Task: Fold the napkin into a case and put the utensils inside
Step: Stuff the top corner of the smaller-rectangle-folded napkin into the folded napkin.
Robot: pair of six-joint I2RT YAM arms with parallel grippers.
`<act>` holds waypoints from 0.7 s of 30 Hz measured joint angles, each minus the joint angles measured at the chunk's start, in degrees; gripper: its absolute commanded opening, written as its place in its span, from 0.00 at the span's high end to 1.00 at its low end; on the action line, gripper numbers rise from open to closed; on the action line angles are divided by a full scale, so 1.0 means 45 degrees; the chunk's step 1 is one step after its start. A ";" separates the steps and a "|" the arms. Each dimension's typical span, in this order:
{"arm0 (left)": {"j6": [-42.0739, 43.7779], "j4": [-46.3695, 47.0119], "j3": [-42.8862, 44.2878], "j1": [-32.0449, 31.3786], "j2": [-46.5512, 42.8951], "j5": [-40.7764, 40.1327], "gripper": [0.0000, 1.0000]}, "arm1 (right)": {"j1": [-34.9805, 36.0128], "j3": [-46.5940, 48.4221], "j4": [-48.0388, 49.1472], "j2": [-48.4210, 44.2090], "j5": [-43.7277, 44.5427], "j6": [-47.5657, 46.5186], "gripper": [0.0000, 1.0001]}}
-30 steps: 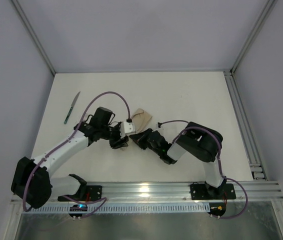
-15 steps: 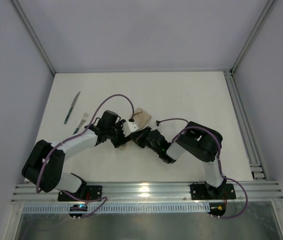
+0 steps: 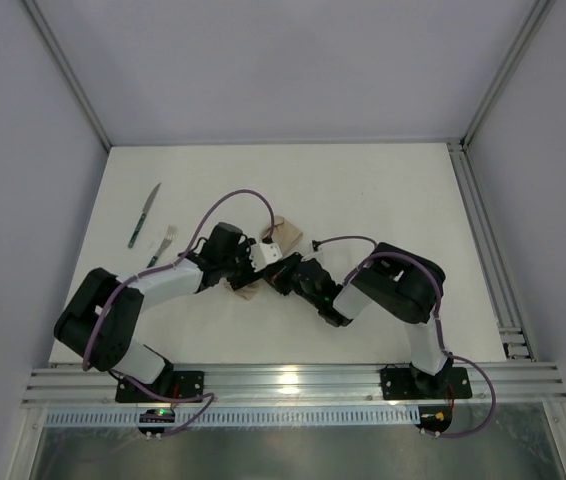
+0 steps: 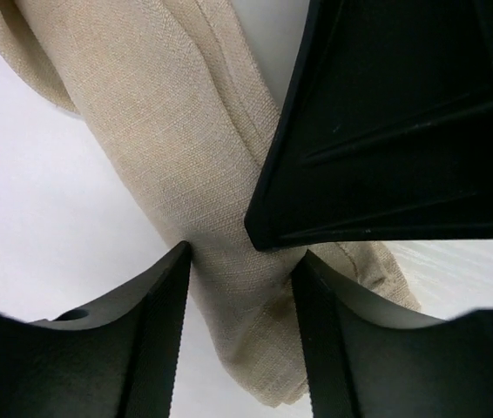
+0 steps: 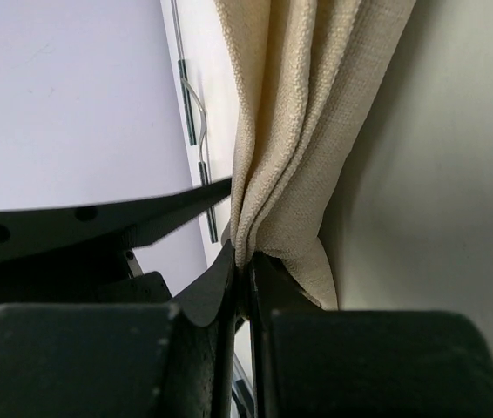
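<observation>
- Fold: the napkin point(image 4: 168, 131) is lying between the two hands as a layered, narrowing strip. I judge the folding unfinished.
- The right hand point(image 5: 245, 270) is pinching the stacked folds, fingers closed on the cloth.
- The left hand point(image 4: 239, 261) is standing open, fingers astride the napkin's narrow end.
- The knife point(image 3: 144, 215) and fork point(image 3: 162, 243) are lying on the surface point(image 3: 383, 200), well apart from the left hand on its outer side. Inserting them is remaining.

White counter point(image 3: 383, 190) enclosed by 3 pale lilac-grey walls point(image 3: 293, 60); aluminium rails point(image 3: 363, 378) (near and right edges); even lighting.
</observation>
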 measured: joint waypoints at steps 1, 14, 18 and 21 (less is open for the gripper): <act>-0.0019 0.0107 -0.0044 -0.0005 0.0000 -0.0073 0.61 | 0.0000 0.0000 0.0015 0.0015 -0.0015 0.0000 0.95; -0.0544 0.0500 -0.0350 -0.0063 -0.0384 -0.0194 0.88 | -0.0063 0.0078 0.0296 0.0078 -0.0097 0.0010 0.91; -0.0549 0.0539 -0.0350 -0.0083 -0.0384 -0.0214 1.00 | -0.0121 0.0121 0.0306 0.0073 -0.0107 0.0010 0.71; -0.0534 0.0733 -0.0423 -0.0078 -0.0384 -0.0398 1.00 | -0.0136 0.0024 0.0272 -0.0015 -0.0189 -0.0039 0.57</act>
